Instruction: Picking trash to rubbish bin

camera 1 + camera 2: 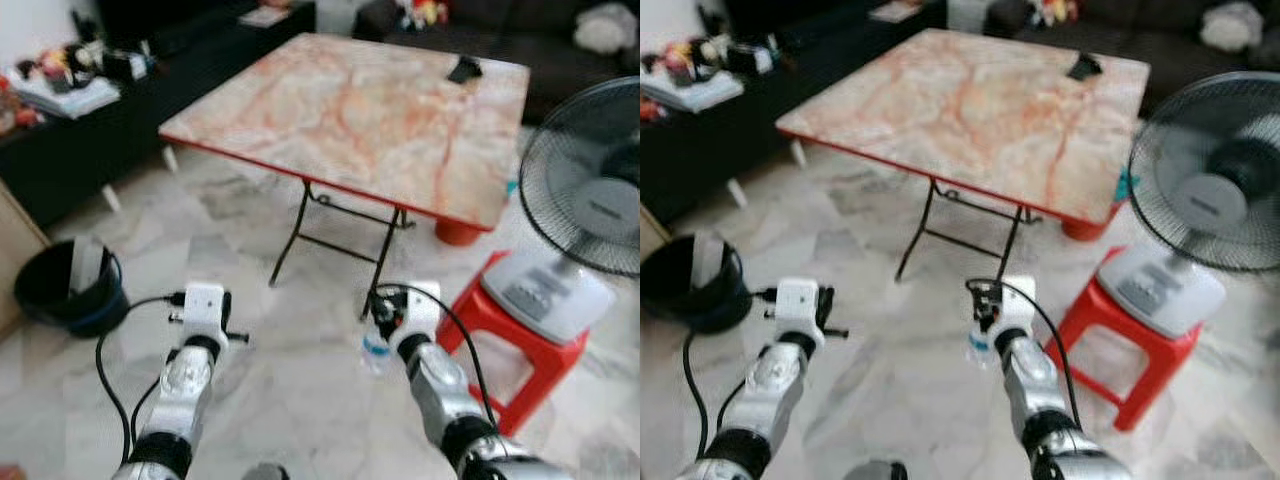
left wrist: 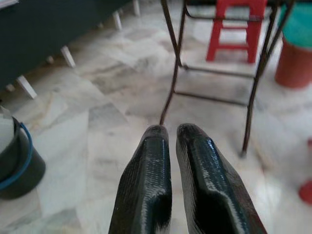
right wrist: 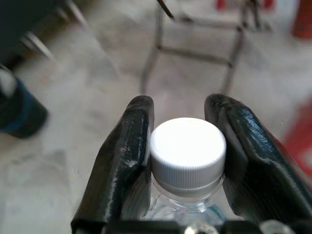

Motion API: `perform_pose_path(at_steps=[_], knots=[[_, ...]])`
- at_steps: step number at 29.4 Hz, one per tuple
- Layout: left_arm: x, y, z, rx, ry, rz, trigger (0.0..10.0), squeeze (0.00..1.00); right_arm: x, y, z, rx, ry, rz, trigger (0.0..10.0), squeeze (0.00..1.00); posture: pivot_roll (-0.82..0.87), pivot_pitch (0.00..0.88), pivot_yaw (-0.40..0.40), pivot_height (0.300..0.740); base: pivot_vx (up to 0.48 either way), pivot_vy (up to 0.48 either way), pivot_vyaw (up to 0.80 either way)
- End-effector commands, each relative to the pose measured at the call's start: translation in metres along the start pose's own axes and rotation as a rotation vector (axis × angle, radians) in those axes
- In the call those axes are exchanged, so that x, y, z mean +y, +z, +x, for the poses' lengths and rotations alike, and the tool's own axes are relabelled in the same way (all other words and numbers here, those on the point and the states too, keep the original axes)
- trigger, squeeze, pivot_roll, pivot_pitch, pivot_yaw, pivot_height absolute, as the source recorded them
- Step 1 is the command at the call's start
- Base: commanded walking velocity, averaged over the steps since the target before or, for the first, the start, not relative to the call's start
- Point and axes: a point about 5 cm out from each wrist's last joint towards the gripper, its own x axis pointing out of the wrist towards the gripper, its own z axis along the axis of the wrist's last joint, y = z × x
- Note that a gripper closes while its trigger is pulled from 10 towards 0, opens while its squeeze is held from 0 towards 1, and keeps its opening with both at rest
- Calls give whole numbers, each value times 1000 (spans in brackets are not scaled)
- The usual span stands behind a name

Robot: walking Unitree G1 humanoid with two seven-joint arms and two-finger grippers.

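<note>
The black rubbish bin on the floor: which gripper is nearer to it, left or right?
Left. The left gripper, shut and empty, hangs just to the right of the rubbish bin. The right gripper, holding the plastic bottle, is farther right, before the folding table.

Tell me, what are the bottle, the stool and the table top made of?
The bottle in the right pincer looks like clear plastic with a ribbed white plastic cap. The stool seems glossy red moulded plastic. The table top has a pink marble pattern with a red edge; it may be printed laminate, not stone.

Even, soft daylight; head views slightly motion-blurred; right wrist background out of focus.
</note>
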Motion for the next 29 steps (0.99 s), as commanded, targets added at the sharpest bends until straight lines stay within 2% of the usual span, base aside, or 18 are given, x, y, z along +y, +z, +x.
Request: perform_pose_path(at_steps=[1,6,8,9,11,19,29], knots=[[3,-20,-8,79,-1,21,10000,0,-5,-7,-3,34,-23,5,10000,0,101,86,-4,740,0,0,0],[9,-63,-32,282,18,38,10000,0,-15,-37,-16,172,-84,-36,10000,0,91,79,-12,740,0,0,742],[15,-86,-50,394,50,39,10000,0,-19,-54,-26,247,-110,-36,10000,0,95,76,-18,740,0,0,775],[15,-86,-50,394,50,39,10000,0,-19,-54,-26,247,-110,-36,10000,0,95,76,-18,740,0,0,775],[19,-101,-65,466,70,30,10000,0,-23,-66,-34,299,-134,-42,10000,0,97,76,-20,740,0,0,775],[23,-123,-91,555,102,17,10000,0,-28,-80,-44,351,-152,-48,10000,0,100,82,-32,740,0,0,775],[20,-125,-92,563,103,3,10000,0,-28,-79,-44,353,-153,-51,10000,0,94,104,-42,740,0,0,775]])
